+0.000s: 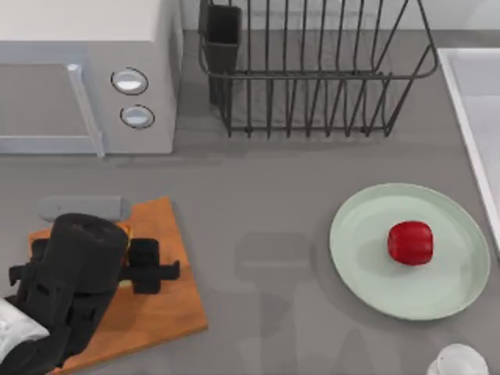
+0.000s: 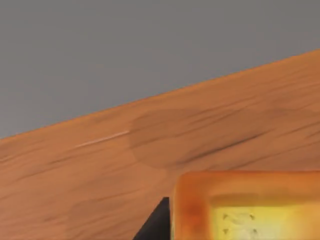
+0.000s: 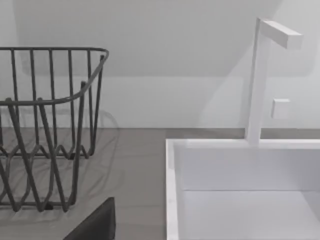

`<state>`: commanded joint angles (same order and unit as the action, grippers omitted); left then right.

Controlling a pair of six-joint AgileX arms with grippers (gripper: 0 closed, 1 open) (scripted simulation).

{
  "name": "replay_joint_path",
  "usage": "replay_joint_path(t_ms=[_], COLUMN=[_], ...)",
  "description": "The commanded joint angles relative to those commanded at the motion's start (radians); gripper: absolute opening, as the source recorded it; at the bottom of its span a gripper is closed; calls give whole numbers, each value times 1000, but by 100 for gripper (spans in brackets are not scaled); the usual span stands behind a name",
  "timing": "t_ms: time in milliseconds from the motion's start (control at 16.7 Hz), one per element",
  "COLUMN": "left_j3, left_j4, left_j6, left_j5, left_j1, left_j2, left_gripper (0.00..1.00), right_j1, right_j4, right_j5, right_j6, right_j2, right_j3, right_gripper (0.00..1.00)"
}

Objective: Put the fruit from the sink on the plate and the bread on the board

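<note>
Your fruit (image 1: 410, 243) already sits on the plate (image 1: 367, 269); the bread step is in hand; your left pincer (image 1: 144, 266) hangs low over the board (image 1: 168, 305), grasping the bread (image 2: 250, 210); next, lower gently and release it flat.

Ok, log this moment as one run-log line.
fruit: on plate | bread: at left gripper, over board | right arm: parked

Fruit (image 1: 410, 242) on plate (image 1: 367, 258); bread (image 2: 250, 210) probably boarded.
</note>
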<state>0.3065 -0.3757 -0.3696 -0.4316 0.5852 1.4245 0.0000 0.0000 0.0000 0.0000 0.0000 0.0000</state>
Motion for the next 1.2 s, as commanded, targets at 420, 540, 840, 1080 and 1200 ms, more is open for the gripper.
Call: replay_joint_path(t_ms=[420,540,840,1080,1200], left_j3=[-16,-16,-16,-16,-16], left_j4=[-49,-49,-49,-49,-49], left_j6=[13,13,13,13,13], left_j5=[13,13,13,13,13], left_j1=[-15,-15,-15,-15,-15], left_j2=[57,57,57,57,57], left_gripper=[0,8,45,75,90], right_j1=[0,0,0,0,0], right_j4=[0,0,0,0,0], right_j5=[0,0,0,0,0], right_j6=[0,0,0,0,0], right_j2=[0,0,0,0,0], right_j3=[0,0,0,0,0], right_gripper=[100,100,100,100,100])
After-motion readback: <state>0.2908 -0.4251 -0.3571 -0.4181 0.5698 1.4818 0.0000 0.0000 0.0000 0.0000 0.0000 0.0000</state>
